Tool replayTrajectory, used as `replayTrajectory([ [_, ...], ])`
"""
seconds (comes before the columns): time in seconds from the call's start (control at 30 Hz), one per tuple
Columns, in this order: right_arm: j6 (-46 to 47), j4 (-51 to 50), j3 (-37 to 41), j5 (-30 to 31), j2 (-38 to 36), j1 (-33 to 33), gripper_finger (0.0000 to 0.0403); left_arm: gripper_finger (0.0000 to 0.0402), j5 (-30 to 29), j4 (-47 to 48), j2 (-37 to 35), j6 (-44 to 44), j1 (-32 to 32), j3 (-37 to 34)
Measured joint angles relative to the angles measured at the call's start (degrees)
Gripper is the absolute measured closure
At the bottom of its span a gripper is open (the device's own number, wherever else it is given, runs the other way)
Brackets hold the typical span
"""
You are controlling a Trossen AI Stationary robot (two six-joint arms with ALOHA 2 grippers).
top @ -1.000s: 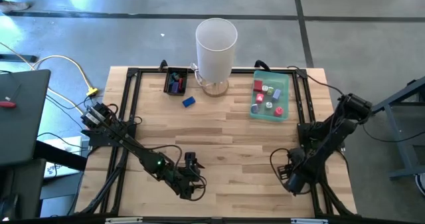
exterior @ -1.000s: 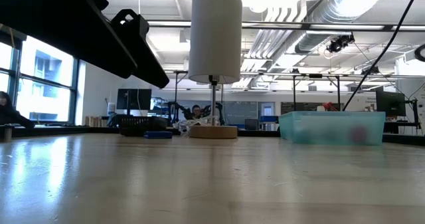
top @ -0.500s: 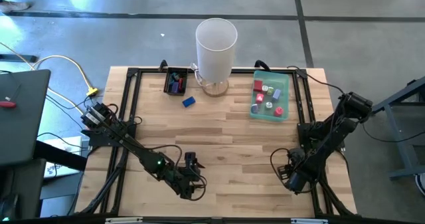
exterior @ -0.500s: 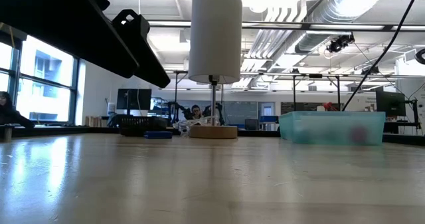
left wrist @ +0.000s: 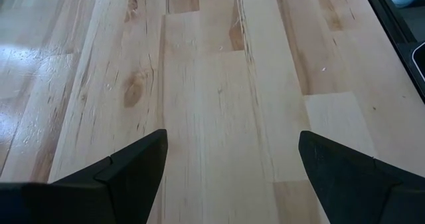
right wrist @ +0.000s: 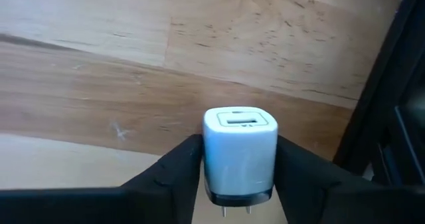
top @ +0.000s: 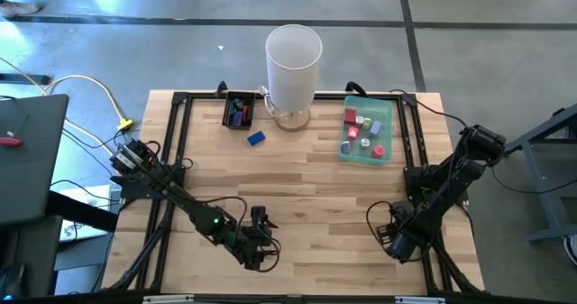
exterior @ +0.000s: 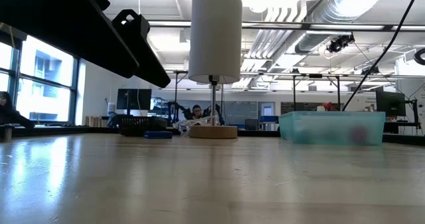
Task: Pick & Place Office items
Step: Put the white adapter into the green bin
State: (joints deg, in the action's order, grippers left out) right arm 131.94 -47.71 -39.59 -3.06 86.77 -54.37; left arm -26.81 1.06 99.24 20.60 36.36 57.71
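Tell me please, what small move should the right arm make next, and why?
Probably lift and carry toward the green tray. The right gripper is shut on a white charger block near the table's front, while the left gripper waits open.

In the high view, the cylinder (top: pixel 294 59) stands top centre, one tray (top: pixel 239 110) to its left, another tray (top: pixel 390 134) to its right.

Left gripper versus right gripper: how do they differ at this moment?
The left gripper is open with nothing but bare table between its fingers; the right gripper is shut on a white USB charger. The left gripper sits near the table's front middle, the right gripper at the front right corner. Only the right one hangs low over the wood.
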Motion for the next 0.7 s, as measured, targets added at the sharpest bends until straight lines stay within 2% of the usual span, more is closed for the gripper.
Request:
replayTrajectory([
  [0.13,-2.32,-0.03,0.00,1.43,0.01,-0.07,0.0283,0.0070,0.00,0.00,0.00,0.00,-0.01,0.00],
  [0.33,-3.90,1.68,-0.01,4.45,-0.01,-0.07,0.0283,0.0070,0.00,0.03,0.00,0.00,0.00,0.00],
  [0.5,-9.01,5.60,-1.63,15.82,0.26,0.28,0.0283,0.0070,2.58,4.38,-0.59,0.82,-0.02,-0.09],
  [0.7,-24.27,7.78,-6.64,27.04,-0.11,4.54,0.0283,0.0070,8.64,10.30,-4.90,2.17,-1.15,-0.11],
])
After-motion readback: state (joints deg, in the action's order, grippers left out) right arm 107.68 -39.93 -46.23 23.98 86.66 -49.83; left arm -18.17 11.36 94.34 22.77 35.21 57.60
